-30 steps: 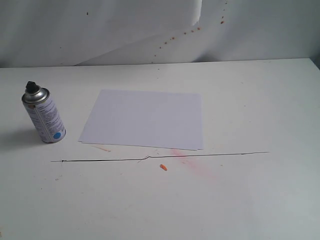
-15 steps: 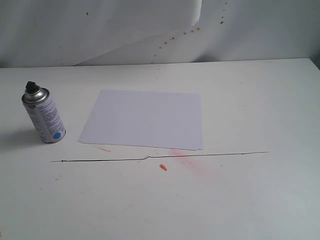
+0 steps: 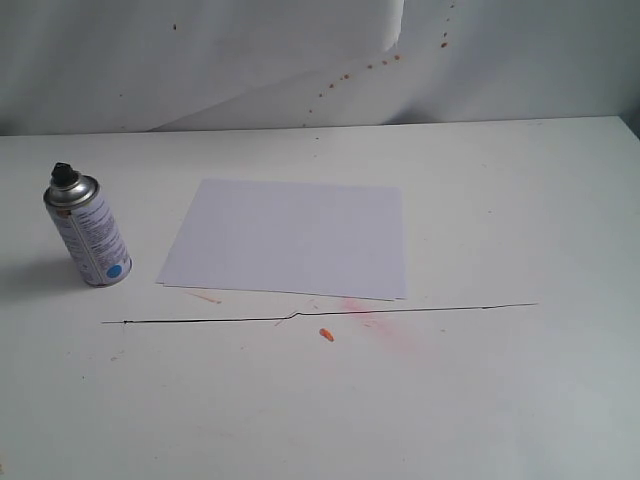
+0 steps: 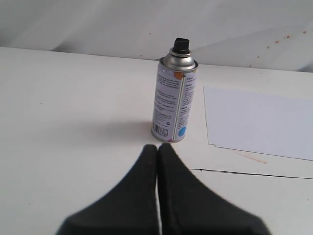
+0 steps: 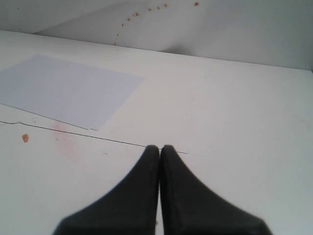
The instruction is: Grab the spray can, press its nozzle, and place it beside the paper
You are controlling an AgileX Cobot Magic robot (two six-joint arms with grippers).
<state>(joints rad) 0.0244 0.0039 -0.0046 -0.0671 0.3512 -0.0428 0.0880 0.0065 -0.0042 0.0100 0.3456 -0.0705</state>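
The silver spray can (image 3: 90, 232) stands upright on the white table, left of the paper (image 3: 288, 237), with its black nozzle (image 3: 64, 174) on top. In the left wrist view the spray can (image 4: 174, 99) and nozzle (image 4: 180, 45) stand just beyond my left gripper (image 4: 157, 147), which is shut with nothing in it and apart from the can. The paper (image 4: 259, 122) lies beside the can there. My right gripper (image 5: 160, 148) is shut and empty, over bare table, with the paper (image 5: 63, 89) well away from it. Neither gripper shows in the exterior view.
A thin black line (image 3: 320, 313) runs across the table in front of the paper. A small orange scrap (image 3: 326, 335) and a pink smear (image 3: 395, 330) lie just below it. A white backdrop with orange specks (image 3: 340, 75) rises behind the table.
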